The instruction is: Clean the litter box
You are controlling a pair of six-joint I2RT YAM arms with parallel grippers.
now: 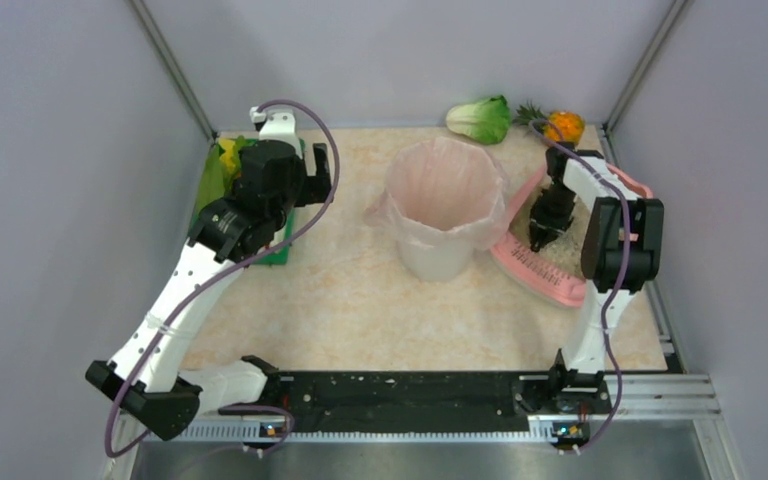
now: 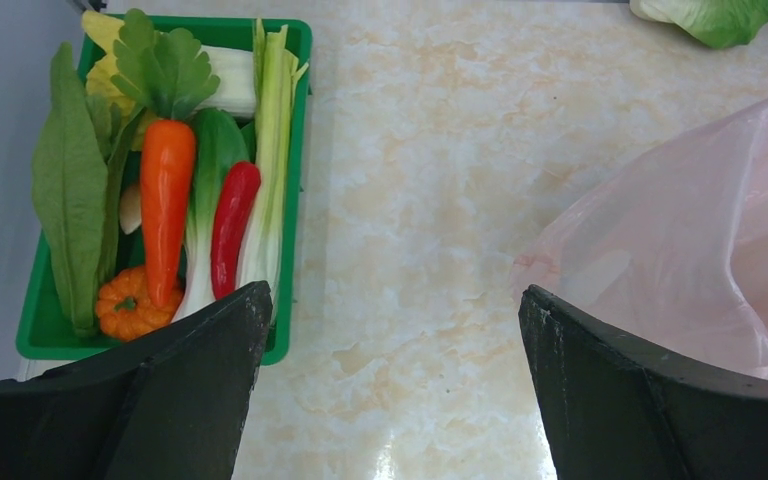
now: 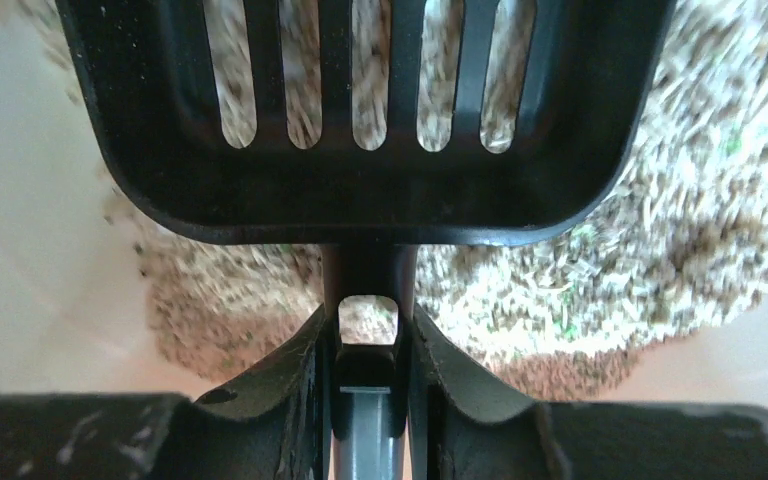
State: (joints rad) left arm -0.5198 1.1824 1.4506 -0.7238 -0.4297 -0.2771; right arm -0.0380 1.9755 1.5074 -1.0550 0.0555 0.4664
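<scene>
The pink litter box [image 1: 550, 275] lies at the right of the table, tilted with its slotted edge strip toward the middle. Beige granules [image 3: 680, 200] are heaped on its pale pink floor [image 3: 20, 220]. My right gripper [image 3: 368, 325] is shut on the handle of a black slotted scoop [image 3: 360, 120]. The scoop's blade hangs just over the granules, and nothing shows in it. From above, that gripper [image 1: 548, 218] points down into the box. My left gripper [image 2: 393, 300] is open and empty over bare tabletop, between the green tray and the bin.
A white bin with a pink liner [image 1: 445, 200] stands mid-table, touching the litter box's left rim. A green tray of toy vegetables [image 2: 295, 150] sits at the left under the left arm. A lettuce [image 1: 480, 118] and a small pineapple [image 1: 563, 125] lie at the back.
</scene>
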